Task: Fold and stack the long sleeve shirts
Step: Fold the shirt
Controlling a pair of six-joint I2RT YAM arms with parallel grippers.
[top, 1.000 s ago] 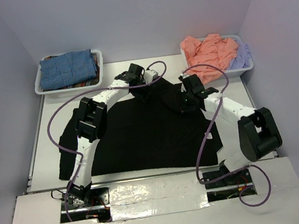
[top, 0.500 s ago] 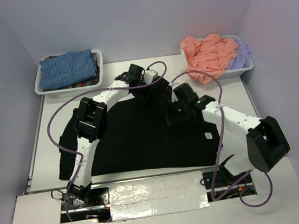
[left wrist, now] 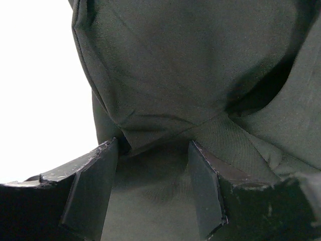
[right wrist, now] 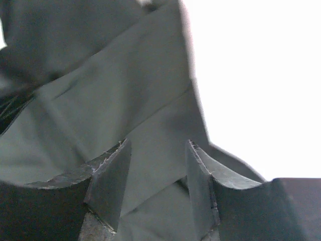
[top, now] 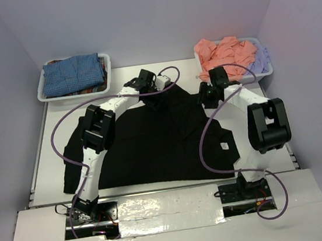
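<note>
Both spread: left hand (left wrist: 153, 150) straddles a raised fold at the far edge of the large plain black cloth shirt (top: 153, 151), lying across the white surface (top: 41, 153); right hand (right wrist: 156, 148) over its far-right edge. Shallow closing could catch one layer or miss, skewing the fold.

Pale table (top: 47, 164) between lavender walls (top: 136, 17).
A white bin (top: 41, 93) stands at the upper left of the frame, a second bin (top: 261, 76) at the upper right; a silvery taped strip (top: 165, 205) crosses the bottom.
</note>
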